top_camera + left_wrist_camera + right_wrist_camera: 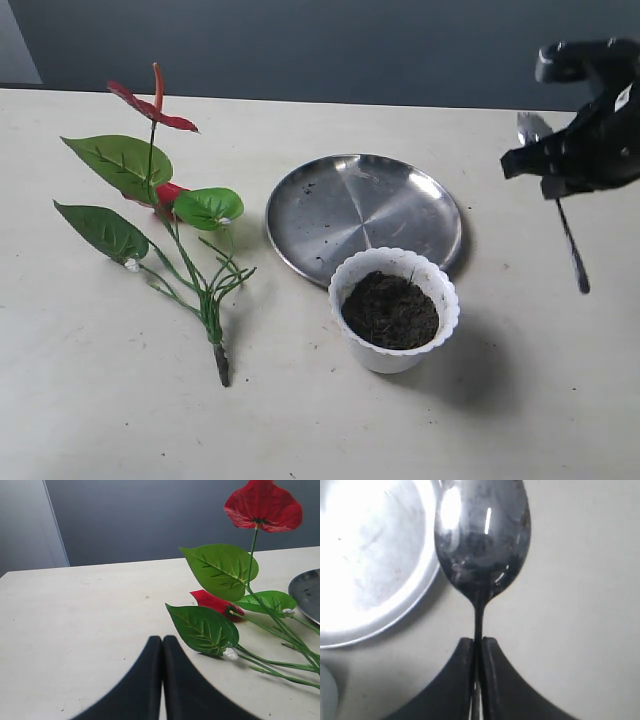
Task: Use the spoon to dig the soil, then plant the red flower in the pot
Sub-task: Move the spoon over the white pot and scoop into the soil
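While clamped, right gripper [477,647] pinches spoon [481,545] handle

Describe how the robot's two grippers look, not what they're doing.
Both are matte black. In the wrist views, the left gripper and right gripper each show two smooth jaws that curve outward toward the base and taper to thin tips. In the exterior view, the right gripper has a bulky, angular black body with a small white label; no cables are visible.
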Available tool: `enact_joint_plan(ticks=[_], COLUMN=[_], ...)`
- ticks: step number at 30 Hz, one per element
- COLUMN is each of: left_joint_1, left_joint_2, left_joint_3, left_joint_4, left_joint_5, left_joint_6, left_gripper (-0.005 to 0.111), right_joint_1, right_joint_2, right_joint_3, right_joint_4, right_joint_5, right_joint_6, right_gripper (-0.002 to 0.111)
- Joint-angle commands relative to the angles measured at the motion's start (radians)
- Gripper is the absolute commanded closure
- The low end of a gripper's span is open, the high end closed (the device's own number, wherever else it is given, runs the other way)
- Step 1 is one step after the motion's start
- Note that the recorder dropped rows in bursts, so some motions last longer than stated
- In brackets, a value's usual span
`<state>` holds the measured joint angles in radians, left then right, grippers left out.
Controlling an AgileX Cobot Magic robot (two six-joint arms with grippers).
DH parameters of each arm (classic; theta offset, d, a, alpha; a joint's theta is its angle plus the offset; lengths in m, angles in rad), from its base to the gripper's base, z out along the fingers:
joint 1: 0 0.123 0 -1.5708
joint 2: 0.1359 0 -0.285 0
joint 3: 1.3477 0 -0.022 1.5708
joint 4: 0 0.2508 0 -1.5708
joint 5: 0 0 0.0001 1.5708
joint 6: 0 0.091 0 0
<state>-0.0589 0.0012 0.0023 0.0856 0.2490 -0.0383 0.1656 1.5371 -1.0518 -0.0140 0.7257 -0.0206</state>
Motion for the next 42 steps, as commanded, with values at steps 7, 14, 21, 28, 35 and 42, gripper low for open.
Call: enact_joint_plan(ticks=[7,14,21,28,35,42], left_joint_1=[0.007,0.007,0.007,0.007,0.007,0.007], left_joint_2=[-0.001,-0.001,-0.001,-0.001,-0.001,-0.001], left_joint_3=[-0.002,-0.002,-0.002,-0.002,-0.002,-0.002], left_joint_4=[-0.002,-0.002,-0.002,-0.002,-0.002,-0.002], left_joint_5=[-0.009,-0.009,-0.009,-0.009,-0.009,-0.009], left_joint_6=[-0.003,-0.003,-0.004,-0.003,-0.003,-0.003], left_gripper=[0.106,0.106,0.106,0.106,0.106,0.106], right_joint_1=[0.169,0.368,0.548,0.584,0.584,0.584], right_joint_2=[-0.081,-0.055,-0.027,0.077,0.193,0.204], right_joint_3=[-0.082,-0.082,-0.082,-0.082,-0.082,-0.082], right_joint_4=[0.014,-0.016,-0.133,-0.225,-0.289,-0.297], right_joint_5=[0.051,0.279,0.438,0.413,0.376,0.411], right_joint_6=[-0.909,-0.934,-0.753,-0.684,-0.605,-0.595], right_gripper=[0.108,0.108,0.108,0.108,0.108,0.108])
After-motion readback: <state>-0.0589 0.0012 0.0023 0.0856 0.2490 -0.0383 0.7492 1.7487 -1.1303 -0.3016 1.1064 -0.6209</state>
